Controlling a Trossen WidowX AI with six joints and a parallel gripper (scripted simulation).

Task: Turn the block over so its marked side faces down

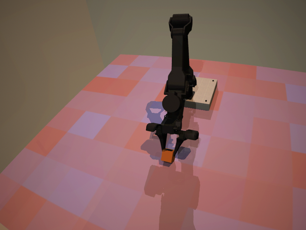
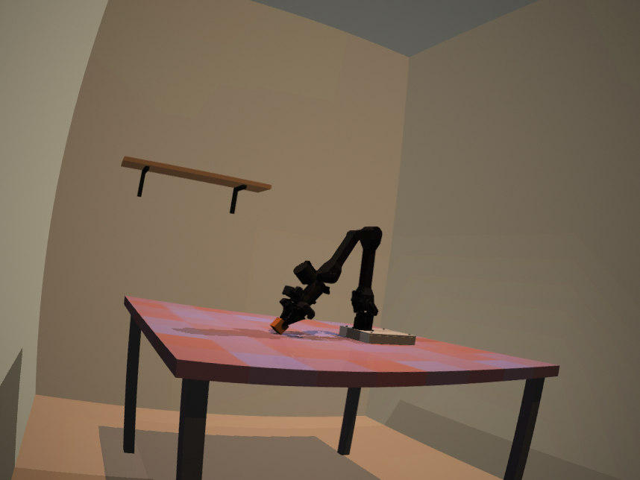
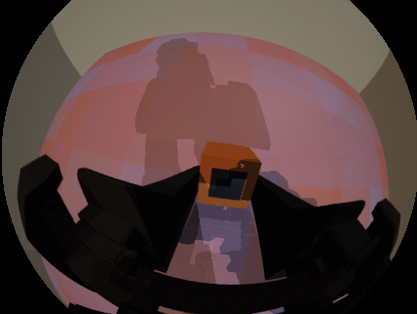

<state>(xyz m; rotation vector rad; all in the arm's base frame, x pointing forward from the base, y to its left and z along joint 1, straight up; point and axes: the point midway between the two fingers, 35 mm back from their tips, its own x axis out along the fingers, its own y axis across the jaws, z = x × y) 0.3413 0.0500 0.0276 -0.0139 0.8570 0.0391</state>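
While the gripper [image 1: 169, 151] [image 2: 283, 322] [image 3: 225, 174] pinches the block [image 1: 167, 155] [image 2: 279, 325] [image 3: 207, 168] — tilted, dark mark partly back towards the arm [image 1: 179, 54] [image 2: 367, 268] — the turn looks partway; finishing it and release remain.

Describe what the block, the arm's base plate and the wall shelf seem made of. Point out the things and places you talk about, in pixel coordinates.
Orange block [image 1: 167, 156] [image 2: 279, 325] [image 3: 207, 168]: perhaps painted wood or plastic; flat, even colour.
Base plate [image 1: 204, 89] [image 2: 395, 338]: probably wood on top; pale, fine grain.
Wall shelf [image 2: 196, 173]: possibly wood; plain brown, matte.

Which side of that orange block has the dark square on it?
The side of the orange block facing back toward the gripper; the other sides in view show no such square.
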